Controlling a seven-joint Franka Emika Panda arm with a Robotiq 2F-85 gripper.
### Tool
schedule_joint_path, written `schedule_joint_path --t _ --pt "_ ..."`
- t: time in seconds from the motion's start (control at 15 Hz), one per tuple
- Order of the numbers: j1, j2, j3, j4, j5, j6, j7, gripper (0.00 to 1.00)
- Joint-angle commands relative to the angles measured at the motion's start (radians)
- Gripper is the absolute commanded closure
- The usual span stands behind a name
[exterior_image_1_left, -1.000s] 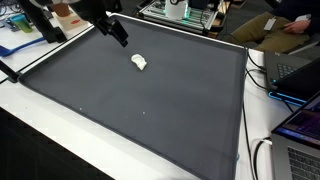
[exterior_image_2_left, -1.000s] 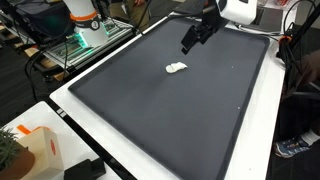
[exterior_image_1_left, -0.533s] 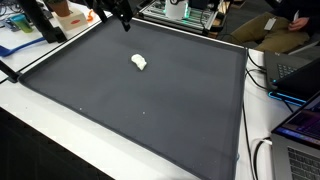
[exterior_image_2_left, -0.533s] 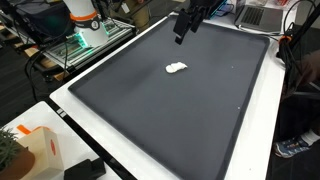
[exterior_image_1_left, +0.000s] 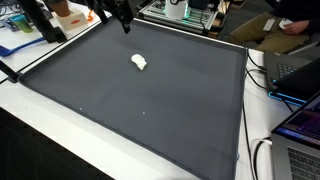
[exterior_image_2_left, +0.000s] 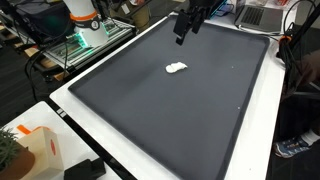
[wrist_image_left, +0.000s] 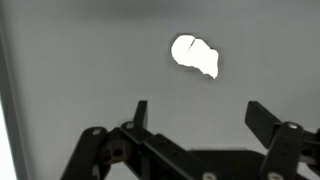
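A small white crumpled lump (exterior_image_1_left: 139, 62) (exterior_image_2_left: 176, 68) lies on the dark grey mat (exterior_image_1_left: 150, 110) (exterior_image_2_left: 170, 110), toward its far side. My gripper (exterior_image_1_left: 122, 18) (exterior_image_2_left: 184, 27) hangs high above the mat's far edge, well clear of the lump. In the wrist view the gripper (wrist_image_left: 199, 115) is open with nothing between its black fingers (wrist_image_left: 262, 120), and the white lump (wrist_image_left: 195, 55) lies on the mat beyond them.
The mat covers a white table (exterior_image_2_left: 70, 125). An orange-and-white box (exterior_image_2_left: 30, 148) stands at one corner. Laptops (exterior_image_1_left: 300, 125) and cables (exterior_image_1_left: 262, 155) line one side. A rack with equipment (exterior_image_2_left: 85, 35) and a seated person (exterior_image_1_left: 285, 30) are behind the table.
The gripper rose and drew back slightly, already high over the far edge, then held still. The lump stayed put.
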Motion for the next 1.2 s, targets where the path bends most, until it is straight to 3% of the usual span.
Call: schedule_joint_path --t 0.0,0.4,0.67,0.73,0.93,1.13 --pt "0.006 -0.165 0.008 -0.233 0.003 0.166 0.076 0.0" --pt "-0.001 -0.454 0.02 -0.529 -0.01 0.298 0.102 0.0" --pt "0.011 -0.651 0.05 -0.736 0.004 0.264 0.001 0.0" --pt "-0.005 -0.528 0.048 -0.592 0.004 0.253 0.044 0.0" --pt "0.002 -0.625 0.062 -0.703 0.005 0.253 0.02 0.0" --pt "0.002 -0.636 0.062 -0.714 0.005 0.253 0.014 0.0"
